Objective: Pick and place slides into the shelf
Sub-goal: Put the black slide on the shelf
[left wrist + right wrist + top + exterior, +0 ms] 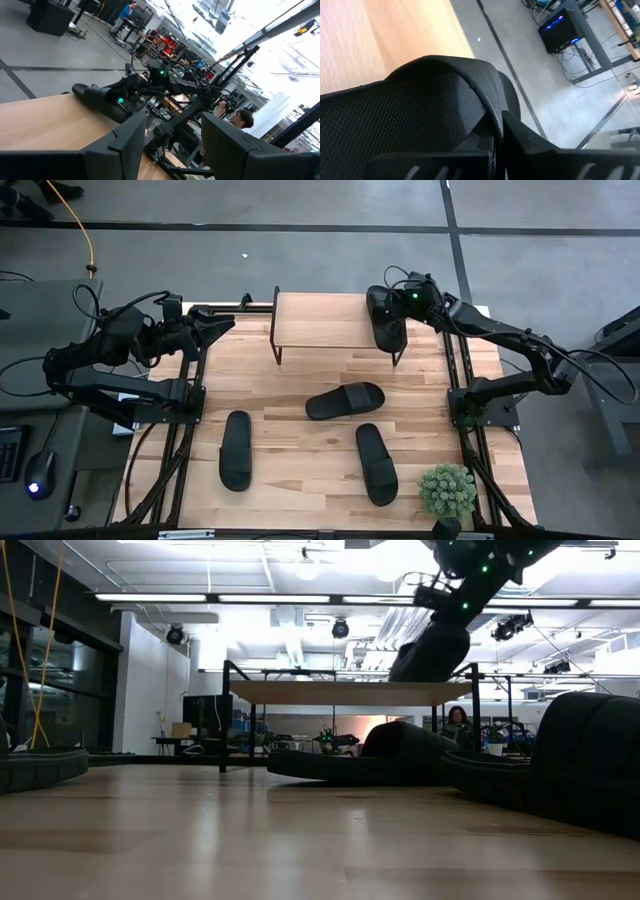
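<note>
The shelf (320,320) stands at the table's far middle. One black slide (386,325) is at the right end of its wooden top, with my right gripper (402,304) shut on it. In the low view this slide (430,650) slants up from the shelf top (340,692). Three more slides lie soles down on the table: one in the middle (345,400), one near left (236,450), one near right (376,463). My left gripper (225,328) waits open beside the shelf's left end, holding nothing. My right gripper holds the slide at its wide strap (470,100), with a dark finger (530,142) against the strap's edge. The gripper body hides the exact pinch. It comes slanting down from the table's far right. The slide is tilted; whether its lower end (395,675) rests on the shelf top I cannot tell.
A small green plant (447,490) sits at the table's near right corner. Bare wood lies between the shelf and the three loose slides. Black frame rails (465,410) run along both table sides. A person (240,120) sits beyond the table.
</note>
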Controlling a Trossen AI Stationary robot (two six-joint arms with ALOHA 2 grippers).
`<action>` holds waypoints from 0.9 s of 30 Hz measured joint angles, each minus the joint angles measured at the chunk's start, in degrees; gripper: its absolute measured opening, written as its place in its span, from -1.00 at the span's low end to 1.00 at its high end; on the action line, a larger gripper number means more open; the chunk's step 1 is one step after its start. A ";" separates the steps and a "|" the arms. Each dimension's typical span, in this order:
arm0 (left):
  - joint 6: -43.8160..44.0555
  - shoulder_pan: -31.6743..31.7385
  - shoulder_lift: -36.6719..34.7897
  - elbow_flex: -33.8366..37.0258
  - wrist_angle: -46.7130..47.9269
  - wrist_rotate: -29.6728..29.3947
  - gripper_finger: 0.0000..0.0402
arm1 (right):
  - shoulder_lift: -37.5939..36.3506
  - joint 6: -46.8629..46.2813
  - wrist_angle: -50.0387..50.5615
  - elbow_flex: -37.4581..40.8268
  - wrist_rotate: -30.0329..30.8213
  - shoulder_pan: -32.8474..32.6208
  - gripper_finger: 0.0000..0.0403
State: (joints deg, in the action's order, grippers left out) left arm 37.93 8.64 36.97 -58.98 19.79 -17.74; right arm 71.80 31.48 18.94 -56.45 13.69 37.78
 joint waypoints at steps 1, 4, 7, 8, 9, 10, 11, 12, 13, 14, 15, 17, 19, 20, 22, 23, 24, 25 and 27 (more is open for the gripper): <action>0.00 0.00 0.02 0.00 0.00 0.00 -0.12 | 0.47 0.00 0.00 0.00 -0.06 -0.04 -1.00; 0.00 0.00 0.02 0.00 0.00 0.00 -0.12 | 1.39 -0.01 -0.16 0.00 -0.11 -0.02 -1.00; -0.01 0.00 0.02 0.00 0.00 0.00 -0.12 | 1.45 0.46 -0.24 0.00 -0.02 0.06 -1.00; -0.02 0.00 0.01 0.00 0.00 0.00 -0.12 | 1.42 0.55 -0.21 0.00 -0.03 0.16 -1.00; -0.04 0.00 0.01 0.00 0.00 0.00 -0.12 | 1.38 0.74 -0.16 0.00 -0.11 0.35 -1.00; -0.02 0.00 0.01 0.00 0.00 0.00 -0.12 | 1.34 1.00 0.08 0.00 -0.09 0.54 -1.00; -0.03 0.00 0.01 0.00 0.00 0.00 -0.12 | 1.32 1.20 0.36 0.00 -0.06 0.65 -1.00; -0.04 0.00 0.02 0.00 0.00 0.00 -0.12 | 1.32 1.53 0.59 0.00 -0.12 0.80 -1.00; -0.04 0.00 0.02 0.00 0.00 0.00 -0.12 | 1.32 1.70 0.78 -0.02 -0.15 0.83 -1.00; -0.06 0.00 0.02 0.00 0.02 0.00 -0.12 | 1.31 1.93 1.08 -0.03 -0.20 0.83 -1.00; -0.06 0.00 0.06 0.00 0.02 0.00 -0.12 | 1.30 1.98 1.21 -0.04 -0.20 0.82 -1.00; -0.06 0.00 0.38 -0.02 0.01 0.00 -0.12 | 1.27 1.99 1.36 -0.04 -0.20 0.83 -1.00; -0.07 0.00 0.41 -0.02 0.09 0.01 -0.12 | 1.27 1.99 1.40 -0.04 -0.22 0.83 -1.00; -0.08 0.00 0.44 -0.02 0.09 0.02 -0.12 | 1.27 1.99 1.42 -0.04 -0.21 0.83 -1.00; -0.08 0.00 0.46 -0.02 0.13 0.02 -0.12 | 1.27 1.99 1.51 -0.04 -0.21 0.83 -1.00; -0.11 0.00 0.66 -0.02 0.11 0.02 -0.12 | 1.27 2.00 1.54 -0.04 -0.21 0.83 -1.00; -0.09 0.00 0.79 -0.02 0.11 0.02 -0.12 | 1.27 2.06 1.57 -0.04 -0.22 0.83 -1.00; -0.08 0.00 0.78 -0.02 0.08 0.02 -0.12 | 1.27 2.39 1.70 -0.05 -0.22 0.83 -1.00; -0.09 0.00 0.81 -0.02 0.09 0.02 -0.12 | 1.27 3.60 2.30 -0.07 -0.24 0.81 -1.00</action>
State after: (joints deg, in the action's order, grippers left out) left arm 37.84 8.64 37.78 -59.00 19.88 -17.72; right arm 73.08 35.08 21.24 -56.51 13.45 38.59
